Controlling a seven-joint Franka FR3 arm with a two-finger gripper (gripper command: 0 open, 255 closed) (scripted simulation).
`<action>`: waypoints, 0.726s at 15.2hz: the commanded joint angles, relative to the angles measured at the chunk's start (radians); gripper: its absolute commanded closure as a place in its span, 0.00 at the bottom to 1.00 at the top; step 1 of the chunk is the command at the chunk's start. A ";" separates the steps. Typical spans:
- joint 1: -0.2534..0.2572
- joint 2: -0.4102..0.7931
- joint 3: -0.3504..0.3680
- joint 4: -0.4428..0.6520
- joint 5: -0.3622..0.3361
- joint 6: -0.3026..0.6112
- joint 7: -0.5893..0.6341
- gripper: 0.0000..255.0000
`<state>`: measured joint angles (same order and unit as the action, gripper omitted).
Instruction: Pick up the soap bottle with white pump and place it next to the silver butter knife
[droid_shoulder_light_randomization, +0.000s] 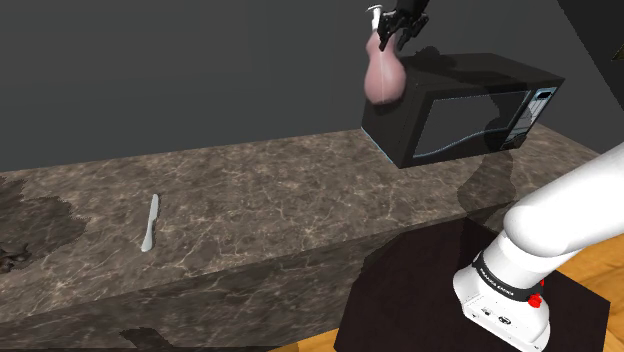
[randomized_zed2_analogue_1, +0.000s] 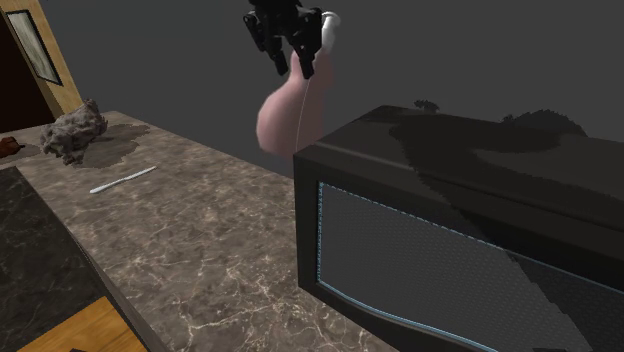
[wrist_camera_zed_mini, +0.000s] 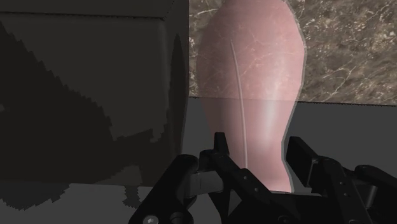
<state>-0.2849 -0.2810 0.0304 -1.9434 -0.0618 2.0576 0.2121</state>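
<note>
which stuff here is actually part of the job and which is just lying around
Job: soap bottle, held in the end effector; butter knife on the counter.
Lying about: microwave; grey lump on the counter.

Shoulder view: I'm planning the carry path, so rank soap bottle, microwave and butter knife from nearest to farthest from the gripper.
1. soap bottle, held in the gripper, up high.
2. microwave, just below, toward the view's right.
3. butter knife, lying far toward the view's left.
</note>
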 joint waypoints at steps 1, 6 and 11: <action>0.000 0.005 0.001 0.035 0.000 -0.028 0.000 1.00; 0.001 0.020 0.001 0.118 0.002 -0.096 -0.004 1.00; 0.001 0.041 0.002 0.208 0.002 -0.166 -0.008 1.00</action>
<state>-0.2845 -0.2429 0.0319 -1.7507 -0.0593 1.9032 0.2038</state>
